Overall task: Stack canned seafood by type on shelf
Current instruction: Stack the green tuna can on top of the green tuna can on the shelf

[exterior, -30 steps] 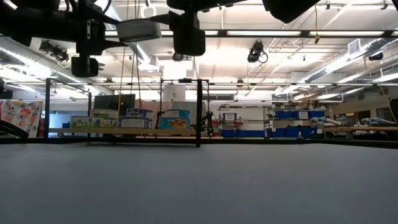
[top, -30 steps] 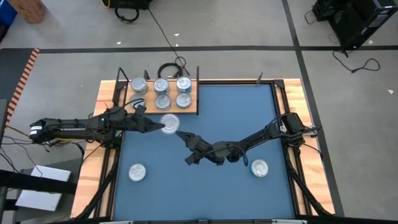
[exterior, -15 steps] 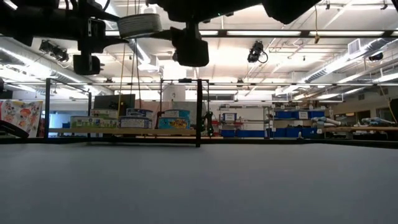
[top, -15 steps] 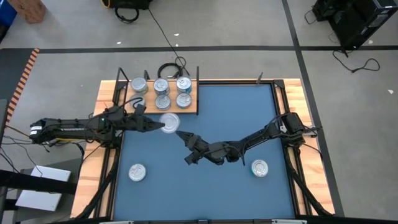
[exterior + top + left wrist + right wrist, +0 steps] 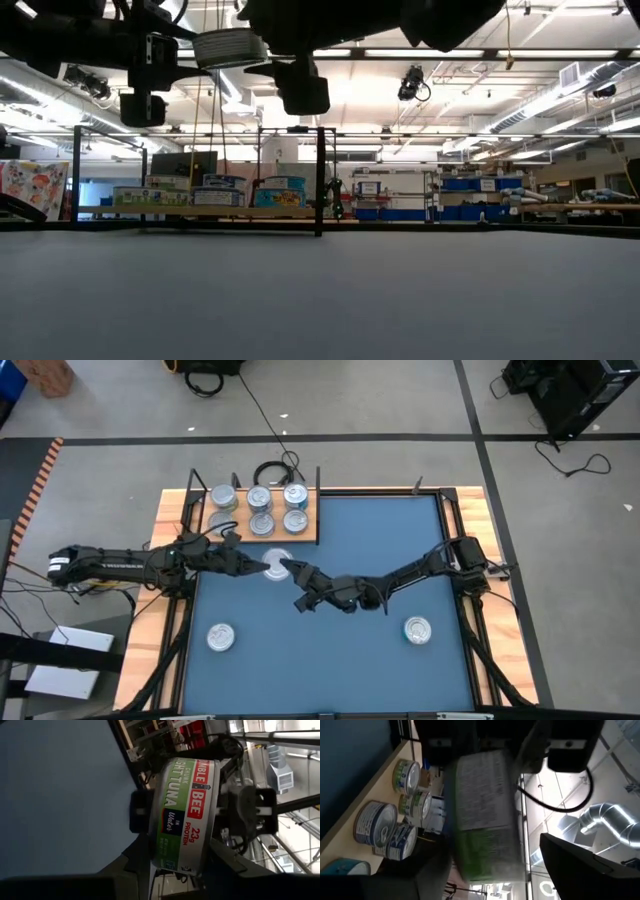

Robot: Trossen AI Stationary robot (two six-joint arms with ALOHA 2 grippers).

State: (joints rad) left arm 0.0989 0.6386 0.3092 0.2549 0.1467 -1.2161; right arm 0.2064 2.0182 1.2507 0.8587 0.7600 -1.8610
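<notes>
**Tuna tin in mid-air between both hands, short of the shelf**

The left hand pinches one tin by its sides, held aloft over the blue surface just in front of the shelf. The right hand sits spread wide, its fingers flanking the same tin without gripping it. Judged step: a handover or a carry to the shelf. The next move calls for a secure grip before any release, then placement on the matching stack.

The label reads "BUMBLE BEE", "CHUNK LIGHT TUNA IN WATER", "23g PROTEIN".

More than six tins stand on the shelf; two loose tins remain on the surface.
</notes>
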